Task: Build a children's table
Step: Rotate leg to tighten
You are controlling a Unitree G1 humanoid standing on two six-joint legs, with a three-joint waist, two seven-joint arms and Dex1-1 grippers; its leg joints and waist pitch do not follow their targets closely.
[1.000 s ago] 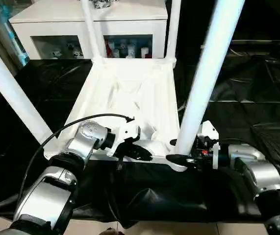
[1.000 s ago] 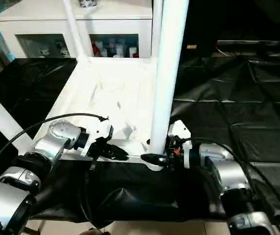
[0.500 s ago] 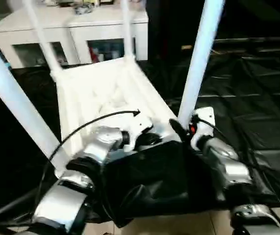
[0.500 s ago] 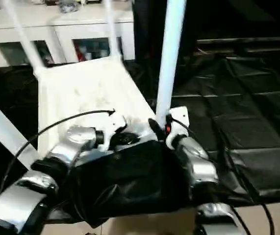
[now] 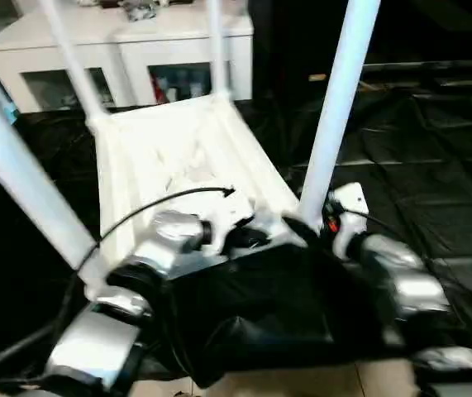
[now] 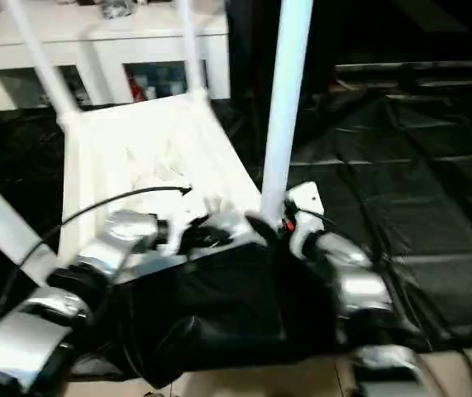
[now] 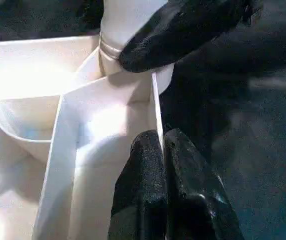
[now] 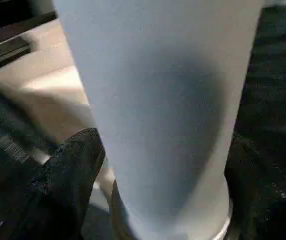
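Left eye view: the children's table (image 5: 178, 165) is seen lying upside down on the black-covered counter (image 5: 434, 165), ribbed underside up, with its white legs rising from the corner sockets. The near edge of the top appears to overhang the counter's front edge, where the black cover (image 5: 252, 314) is bunched.

The left pincer (image 7: 164, 150) is pressed shut, its two fingers together against the thin rim wall of the top beside the near-right corner socket; the wall is clamped between them. The right pincer (image 5: 306, 229) is set around the base of the near-right leg (image 5: 335, 107), one finger on each side. Whether the fingers are gripping the tube or merely standing beside it cannot be told.

The main risk is judged to be the leg not being fully seated: if it is let go while only partly pushed in, it could lean or drop out of the socket. A sideways push from either pincer could slide the top further over the counter edge, and the loose cover could be dragged with it. The shut left fingers could also slip off the narrow rim.
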